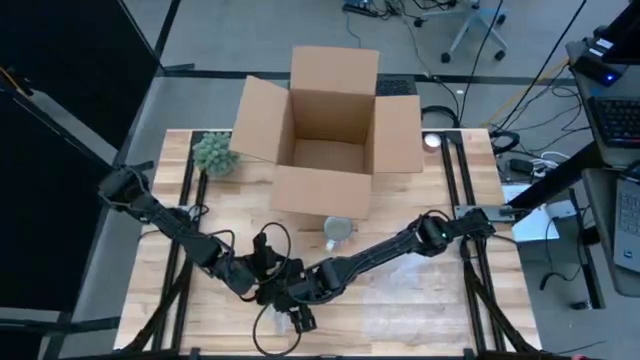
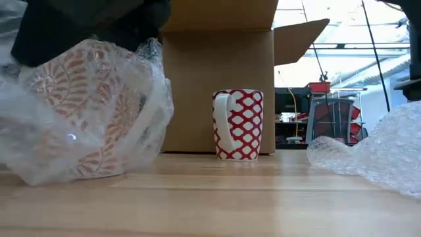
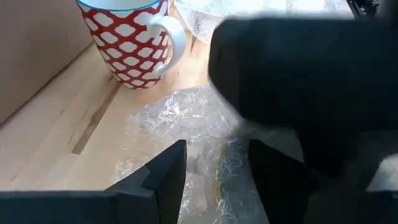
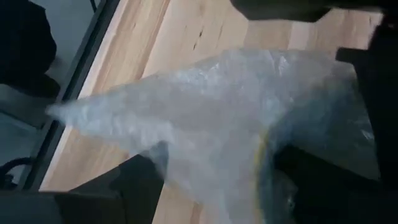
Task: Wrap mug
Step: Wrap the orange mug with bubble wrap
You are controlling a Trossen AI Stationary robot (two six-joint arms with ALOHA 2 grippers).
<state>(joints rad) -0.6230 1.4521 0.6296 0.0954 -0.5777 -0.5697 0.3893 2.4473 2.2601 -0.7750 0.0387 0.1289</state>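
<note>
A mug with an orange leaf pattern (image 2: 79,112) sits bundled in clear bubble wrap (image 2: 141,99) near the table's front edge, tilted in the low view. Both grippers meet over it. My left gripper (image 3: 214,180) has wrap between its fingers, and my right gripper (image 4: 236,186) is shut around the wrapped bundle (image 4: 249,124). In the high view the two grippers (image 1: 268,288) (image 1: 300,298) stand close together. A red-and-white mug (image 2: 238,125) stands upright on its base in front of the box, touched by neither gripper. My left gripper has crumpled bubble wrap (image 3: 199,146) between its two fingers, several layers. The right arm hides what lies beyond. My right gripper holds the wrapped bundle between its two fingers (image 4: 146,180), which stand on either side of it. The wrap (image 4: 205,106) bulges out ahead of the fingers and hides the mug's surface.
An open cardboard box (image 1: 325,130) stands at the far middle, with a small green plant (image 1: 214,153) to its left. A loose sheet of bubble wrap (image 2: 375,151) lies at the front right (image 1: 410,300).
</note>
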